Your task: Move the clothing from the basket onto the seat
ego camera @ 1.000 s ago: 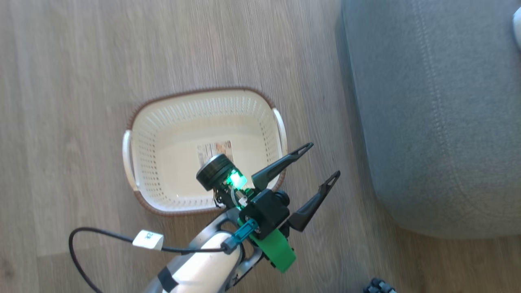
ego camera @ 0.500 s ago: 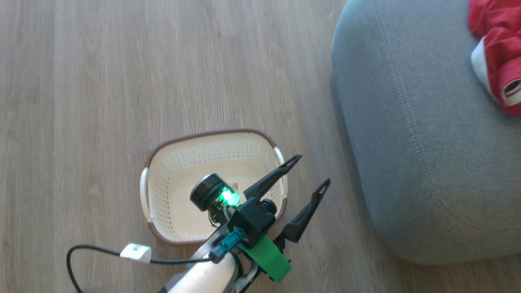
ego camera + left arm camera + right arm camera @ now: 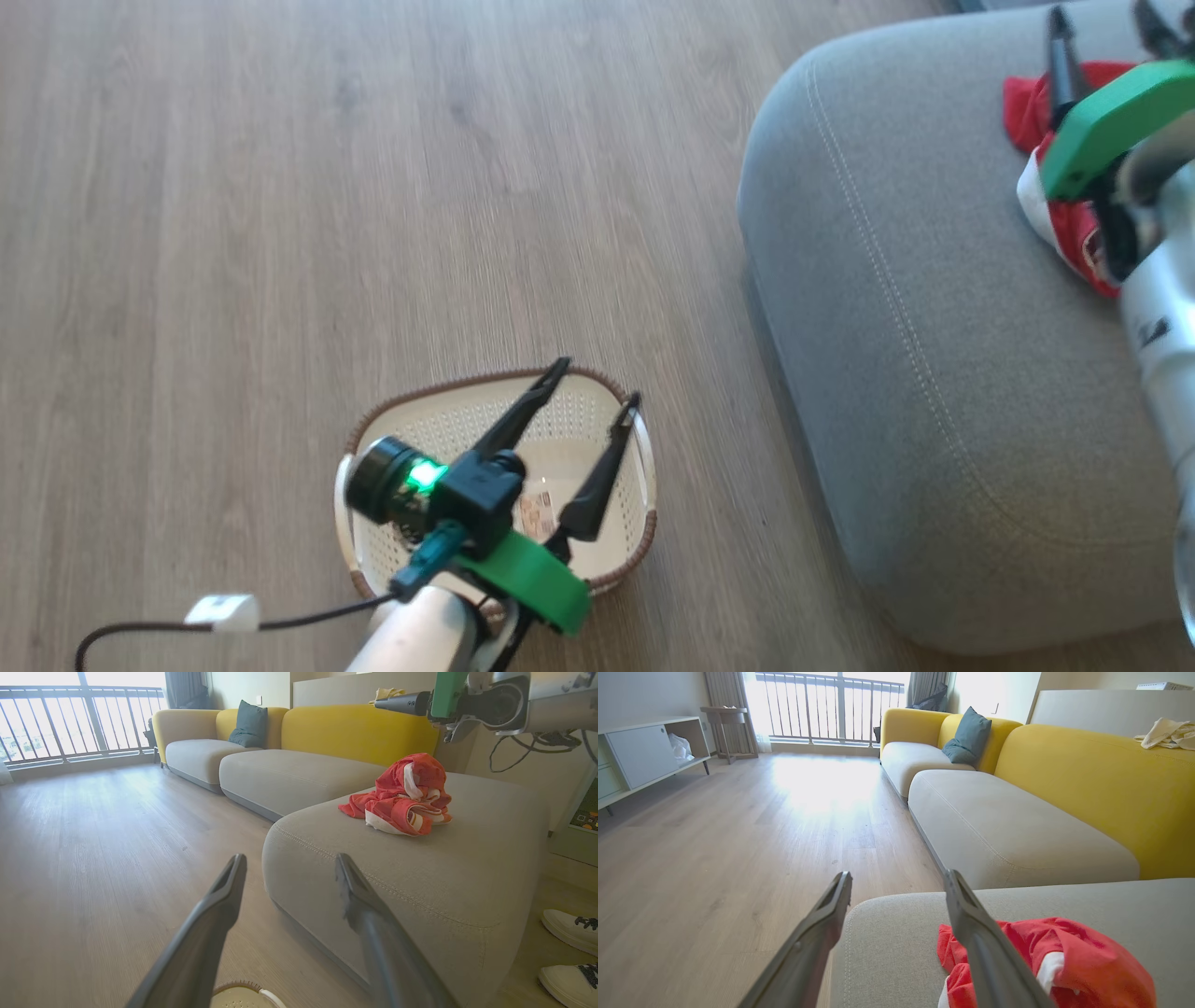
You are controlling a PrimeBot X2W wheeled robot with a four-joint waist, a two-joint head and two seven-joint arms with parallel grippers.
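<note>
The cream basket with a brown rim stands on the wood floor, and its bottom shows a label. My left gripper hovers over it, open and holding nothing; in the left wrist view that gripper points at the seat. The red clothing with white trim lies bunched on the grey seat. My right gripper is above the clothing, open. In the right wrist view its fingers stand apart over the seat, with the clothing beneath.
A long sofa with yellow backs and a teal pillow runs behind the seat. Two white shoes stand on the floor at the seat's near end. A white cabinet lines the left wall. A tagged cable trails from my left arm.
The head camera has swung, so the basket sits lower and more of the seat shows. My right gripper has come into view above the clothing. The left gripper's fingers now lie over the basket.
</note>
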